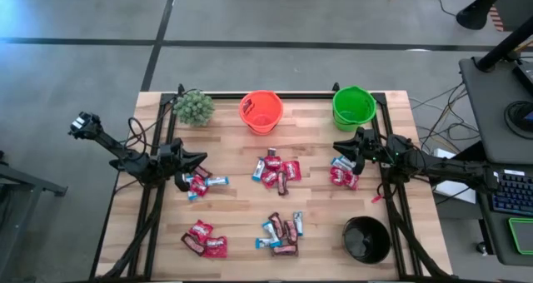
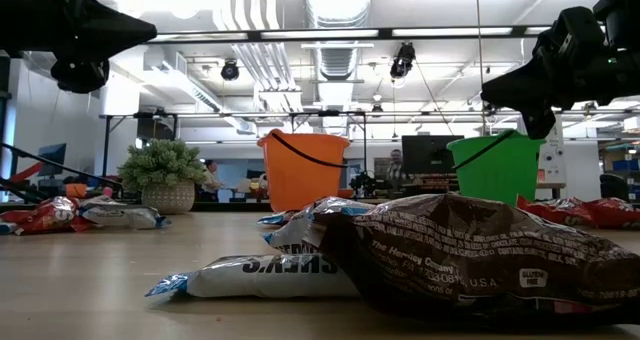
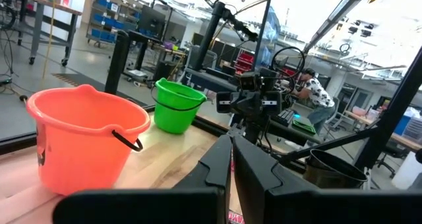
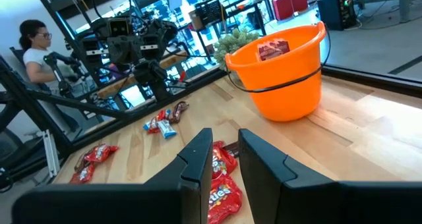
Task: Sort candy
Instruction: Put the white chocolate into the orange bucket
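Observation:
The candy lies in several small heaps on the wooden table: one at the left (image 1: 200,183), one in the middle (image 1: 275,171), one at the right (image 1: 342,175) and two near the front (image 1: 205,240) (image 1: 281,233). My left gripper (image 1: 202,160) (image 3: 232,165) hangs shut high above the far side of the left heap and holds nothing. My right gripper (image 1: 337,146) (image 4: 226,158) is open above the far side of the right heap, and red packets (image 4: 221,184) show between its fingers. In the low view a dark brown bar (image 2: 450,255) and a blue-and-white bar (image 2: 260,275) lie closest.
An orange bucket (image 1: 261,111) and a green bucket (image 1: 354,106) stand at the far edge, and a black bucket (image 1: 366,239) stands at the near right. A small green plant (image 1: 193,106) sits at the far left. People show in the room behind.

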Robot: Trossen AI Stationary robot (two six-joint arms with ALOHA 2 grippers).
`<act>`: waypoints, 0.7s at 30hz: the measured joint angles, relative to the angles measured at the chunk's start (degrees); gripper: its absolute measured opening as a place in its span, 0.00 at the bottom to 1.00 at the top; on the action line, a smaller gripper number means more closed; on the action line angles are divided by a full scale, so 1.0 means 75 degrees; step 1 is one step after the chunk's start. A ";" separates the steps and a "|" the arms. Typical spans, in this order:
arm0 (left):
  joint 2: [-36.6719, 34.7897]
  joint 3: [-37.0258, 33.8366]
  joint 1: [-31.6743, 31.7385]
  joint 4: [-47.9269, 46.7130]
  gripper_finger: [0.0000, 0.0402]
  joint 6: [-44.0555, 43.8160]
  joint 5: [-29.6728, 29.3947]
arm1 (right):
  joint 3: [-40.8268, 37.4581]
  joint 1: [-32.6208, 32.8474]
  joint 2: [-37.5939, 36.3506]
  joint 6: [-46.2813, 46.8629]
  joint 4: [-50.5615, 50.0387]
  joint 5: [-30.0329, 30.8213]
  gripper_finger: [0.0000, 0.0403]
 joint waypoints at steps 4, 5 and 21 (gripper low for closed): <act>0.0000 0.0000 0.0000 0.0000 0.00 0.0000 0.0000 | 0.0003 0.0000 0.0001 0.0000 -0.0003 0.0000 0.16; 0.0000 0.0000 0.0000 0.0000 0.00 0.0000 -0.0002 | 0.0001 0.0000 0.0001 0.0000 -0.0004 0.0000 0.16; 0.0000 0.0000 0.0000 -0.0003 0.00 0.0000 -0.0012 | 0.0003 0.0000 0.0003 -0.0396 0.0510 0.0000 0.16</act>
